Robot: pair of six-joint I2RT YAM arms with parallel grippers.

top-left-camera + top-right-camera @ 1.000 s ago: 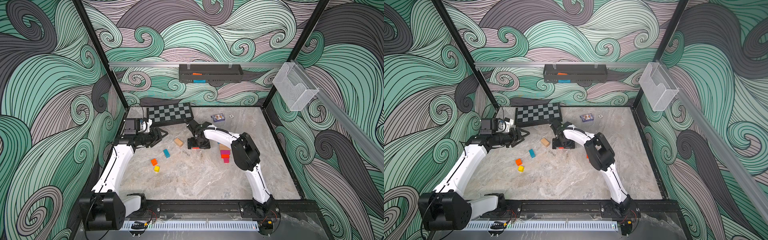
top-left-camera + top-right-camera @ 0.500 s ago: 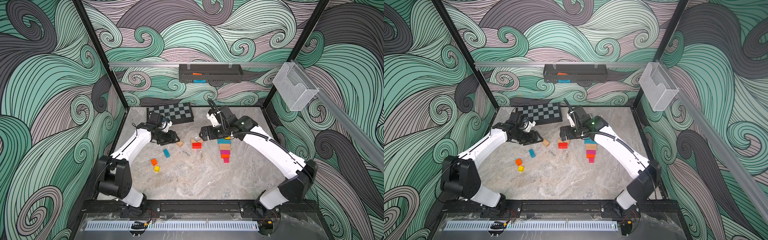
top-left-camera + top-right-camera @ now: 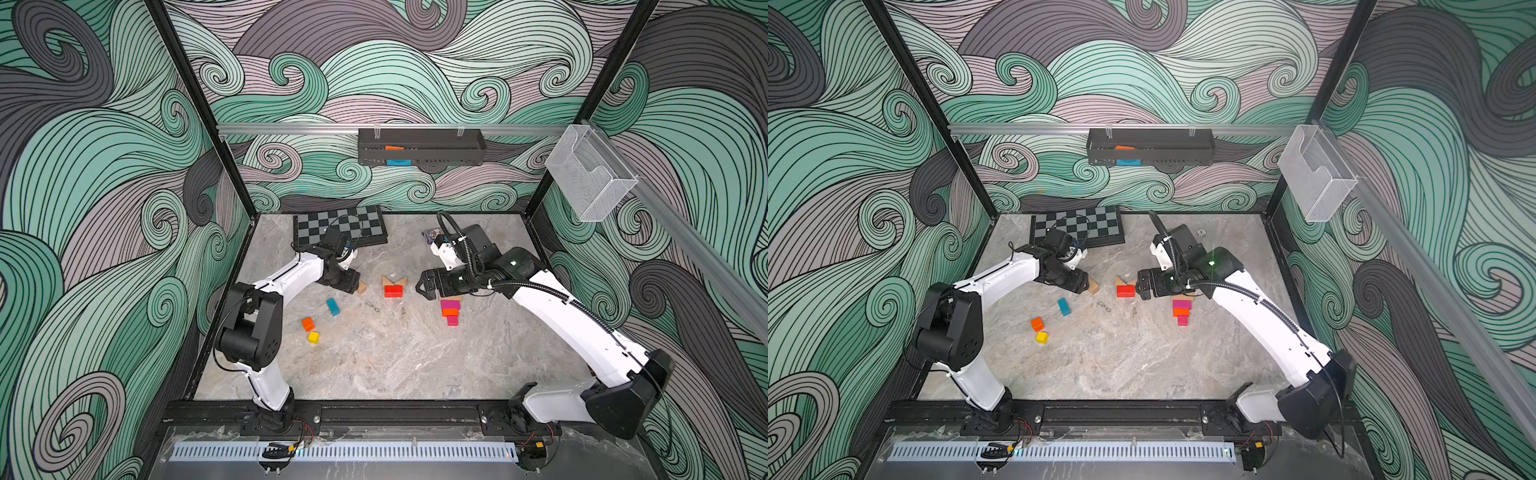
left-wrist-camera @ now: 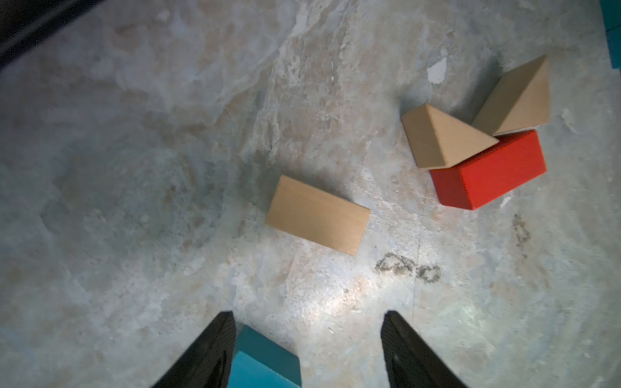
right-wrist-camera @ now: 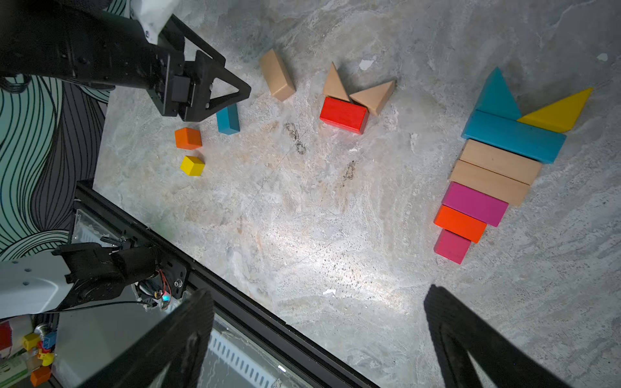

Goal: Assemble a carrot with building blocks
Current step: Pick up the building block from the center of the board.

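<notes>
**A:** Where's the carrot?

**B:** The carrot point(image 5: 494, 168) lies flat on the right half of the bench point(image 3: 374, 365). It tapers toward the near edge, with a pink cube point(image 5: 452, 245) at the tip. A teal wedge point(image 5: 497, 94) and a yellow wedge point(image 5: 557, 112) make the leaves at the far end. The spare blocks lie to its left. In the middle is a red block point(image 4: 490, 171) with the tan wedges point(image 4: 440, 141) touching it, and a tan bar point(image 4: 317, 215) lies just left of those. Nearer and further left are a small teal block point(image 4: 265, 359), an orange cube point(image 5: 188, 137) and a yellow cube point(image 5: 192, 165).

**A:** And the claws?

**B:** The right claw point(image 5: 317, 290) is spread fully wide and empty, and it hangs between the red block and the carrot. The left claw point(image 4: 307, 314) is parted and grips nothing. The small teal block lies on the bench under it, hard by one finger.

**A:** What could go wrong?

**B:** Three things, I'd say. That off-centre teal block could twist or skid if the fingers close as they stand. The right wrist hangs over the carrot's leaf end, so a low sweep would scatter the wedges, which only rest against the bar. And both claws face the red block, so they may collide reaching for it, or drag its wedges along.
</notes>
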